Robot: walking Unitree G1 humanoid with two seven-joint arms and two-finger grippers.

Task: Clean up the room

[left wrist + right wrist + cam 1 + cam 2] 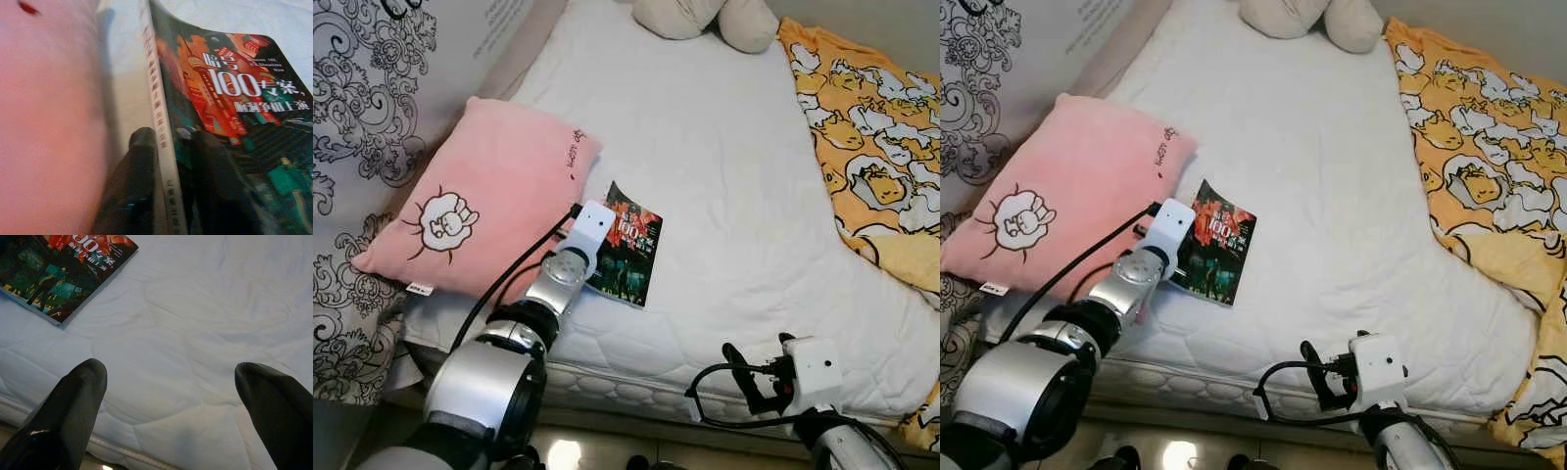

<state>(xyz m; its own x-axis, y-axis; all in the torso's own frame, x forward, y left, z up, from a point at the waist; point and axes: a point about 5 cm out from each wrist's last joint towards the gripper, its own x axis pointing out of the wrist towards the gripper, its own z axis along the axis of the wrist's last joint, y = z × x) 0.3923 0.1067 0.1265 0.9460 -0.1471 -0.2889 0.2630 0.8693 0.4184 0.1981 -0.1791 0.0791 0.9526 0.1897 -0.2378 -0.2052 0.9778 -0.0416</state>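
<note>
The bed (pixel 724 166), covered by a white quilted mattress pad, takes up most of the scene, and little of the tidying appears to be done. A yellow patterned blanket (pixel 871 147) is left rumpled along the robot's right side of the mattress, and a beige plush toy (pixel 705 18) is seen at the far end. A pink pillow (pixel 480 201) with a sheep drawing lies at the left edge, against a patterned curtain (pixel 362 108). Just beside the pillow, tilted with its spine edge raised off the mattress, a book (pixel 628 245) with a dark red and green cover is found. The left end effector (pixel 168 196) is closed on the book at its spine edge, one finger on the cover and one at the pillow side, so the book is judged to be the item in hand and only partly lifted. The right end effector (pixel 171 396) is held open, empty, near the mattress's front edge. Book, blanket and toy are all judged still to be put away.
</note>
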